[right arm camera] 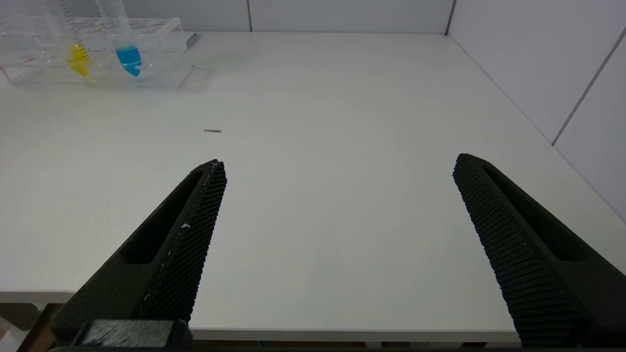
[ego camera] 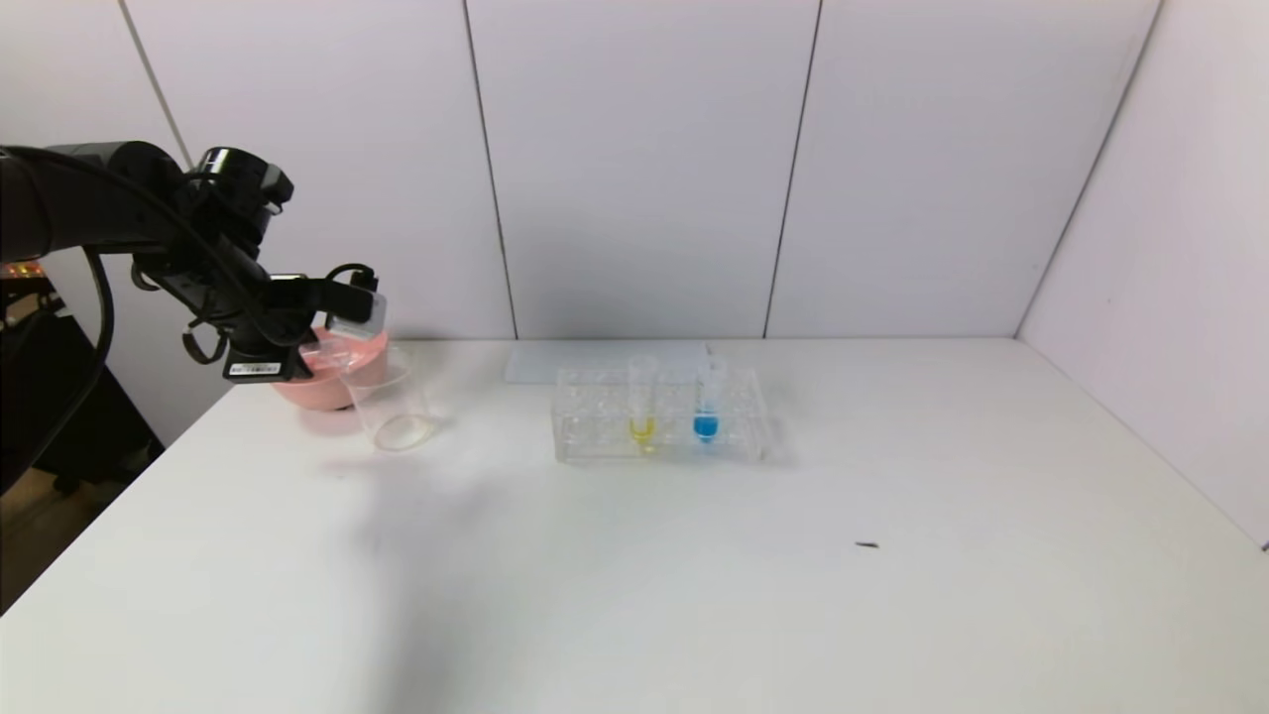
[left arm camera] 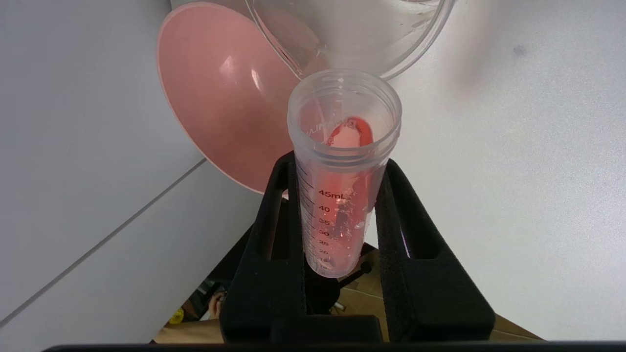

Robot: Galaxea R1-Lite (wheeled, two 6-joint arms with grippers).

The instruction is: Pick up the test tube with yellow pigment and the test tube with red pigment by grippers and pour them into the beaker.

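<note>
My left gripper [left arm camera: 337,166] is shut on the test tube with red pigment [left arm camera: 337,205], tilted so its open mouth points at the rim of the clear beaker [left arm camera: 352,34]. Red liquid lies along the tube's inner wall near the mouth. In the head view the left gripper [ego camera: 322,347] is at the far left of the table, just over the beaker [ego camera: 392,402]. The test tube with yellow pigment [ego camera: 642,407] stands in the clear rack [ego camera: 595,436] and also shows in the right wrist view [right arm camera: 78,54]. My right gripper [right arm camera: 340,161] is open and empty over the table's front edge.
A pink bowl [ego camera: 317,387] sits right behind the beaker; it also shows in the left wrist view [left arm camera: 220,107]. A blue-tipped tube [ego camera: 706,407] stands in the rack beside the yellow one. A flat pale sheet [ego camera: 555,362] lies behind the rack. A small dark speck [ego camera: 867,544] lies mid-table.
</note>
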